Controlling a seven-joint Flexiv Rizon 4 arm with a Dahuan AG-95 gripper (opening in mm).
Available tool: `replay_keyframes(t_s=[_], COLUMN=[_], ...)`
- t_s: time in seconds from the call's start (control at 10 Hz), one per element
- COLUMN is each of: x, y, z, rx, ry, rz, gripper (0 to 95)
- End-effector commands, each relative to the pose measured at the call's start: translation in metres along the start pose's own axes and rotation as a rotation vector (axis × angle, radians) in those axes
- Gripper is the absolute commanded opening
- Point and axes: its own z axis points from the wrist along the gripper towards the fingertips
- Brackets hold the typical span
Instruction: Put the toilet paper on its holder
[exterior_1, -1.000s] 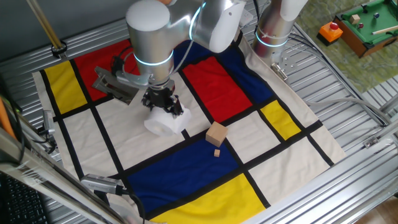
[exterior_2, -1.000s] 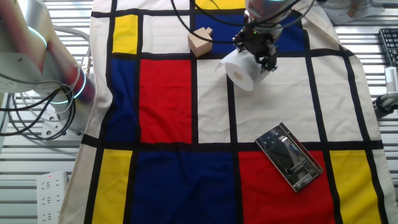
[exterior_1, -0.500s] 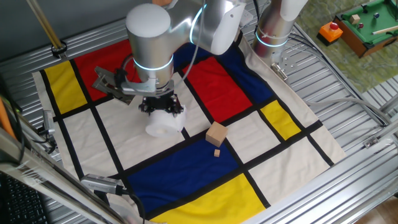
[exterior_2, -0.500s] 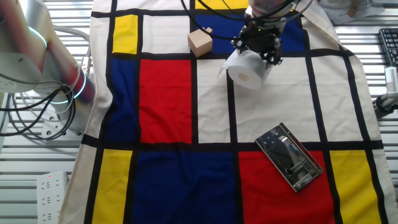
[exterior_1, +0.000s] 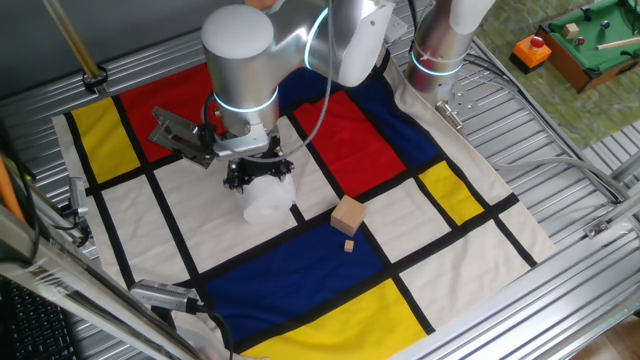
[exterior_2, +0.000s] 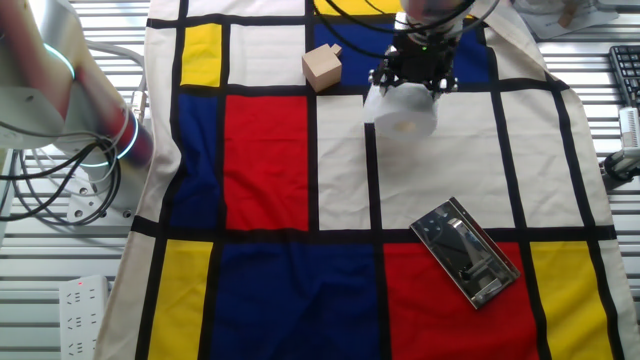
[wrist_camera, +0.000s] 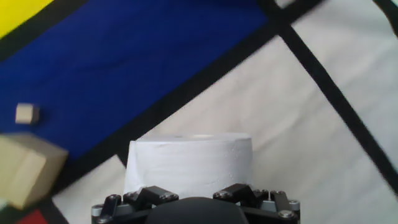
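Note:
The toilet paper (exterior_1: 268, 200) is a plump white roll over a white panel of the checkered cloth. It also shows in the other fixed view (exterior_2: 404, 109) and fills the lower middle of the hand view (wrist_camera: 189, 162). My gripper (exterior_1: 258, 176) is shut on the roll's upper part, also seen in the other fixed view (exterior_2: 413, 80), with its black finger bases (wrist_camera: 152, 196) either side of the roll. The holder (exterior_1: 180, 136), a grey metal bracket, lies on a red panel to the left of the roll, apart from it; it also shows in the other fixed view (exterior_2: 467, 252).
A tan wooden block (exterior_1: 348, 214) sits right of the roll, with a tiny wooden cube (exterior_1: 349, 245) beside it; both show in the hand view, block (wrist_camera: 25, 171) and cube (wrist_camera: 25, 113). A toy pool table (exterior_1: 590, 40) stands far right. A second arm's base (exterior_2: 60, 90) stands beside the cloth.
My gripper has turned with the roll in it. The roll's hollow end no longer faces the other fixed camera, and the roll has shifted slightly.

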Motion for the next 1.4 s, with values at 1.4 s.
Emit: replay_keyframes(t_s=[1.4], x=[0.011], y=[0.010], z=[0.008], rx=[-0.064], ry=[0.055], rz=[-0.436], gripper=[0.0])
